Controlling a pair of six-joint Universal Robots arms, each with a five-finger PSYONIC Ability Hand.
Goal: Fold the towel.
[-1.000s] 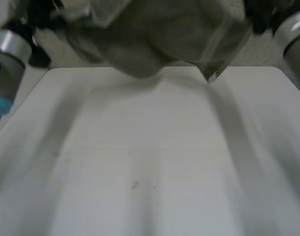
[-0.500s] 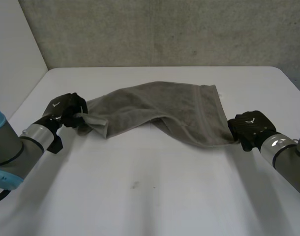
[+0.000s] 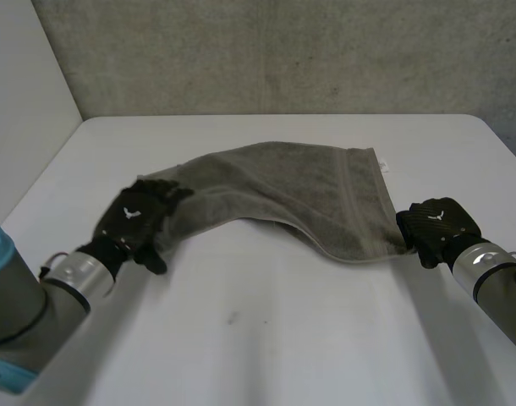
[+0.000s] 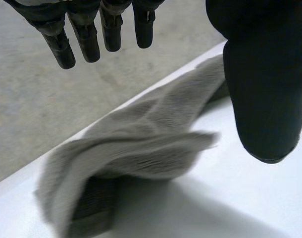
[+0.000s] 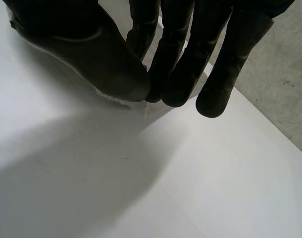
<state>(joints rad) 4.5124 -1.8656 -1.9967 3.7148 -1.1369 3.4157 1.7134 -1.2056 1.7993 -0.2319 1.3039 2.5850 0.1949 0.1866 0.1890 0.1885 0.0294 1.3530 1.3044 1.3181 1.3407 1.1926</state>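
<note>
1. The grey towel [image 3: 283, 190] is lying across the middle of the white table [image 3: 266, 338] as one long rumpled band. It's bunched up rather than spread flat, and a woven stripe [image 3: 353, 199] crosses it close to its right end
2. The left hand [image 3: 138, 222] is right at the towel's left end, sitting over the thick bunched cloth there
3. From the left wrist camera, that hand's fingers [image 4: 86, 39] are straight and held well apart from the thumb [image 4: 262, 84]. The towel [image 4: 141, 148] is just heaped on the table below the palm with nothing closed round it, so this hand is open and not gripping
4. The right hand [image 3: 434, 228] is at the towel's right end, on the near corner
5. From the right wrist camera, the thumb [image 5: 91, 54] is pressed up against the fingers [image 5: 176, 64], with a pale sliver of towel [image 5: 116, 100] caught between them. So this one is pinching the towel
6. The towel's right end lies a lot flatter than its left end, which is doubled over itself
7. Beyond the towel's far side, the table ends at a grey wall [image 3: 283, 59]
</note>
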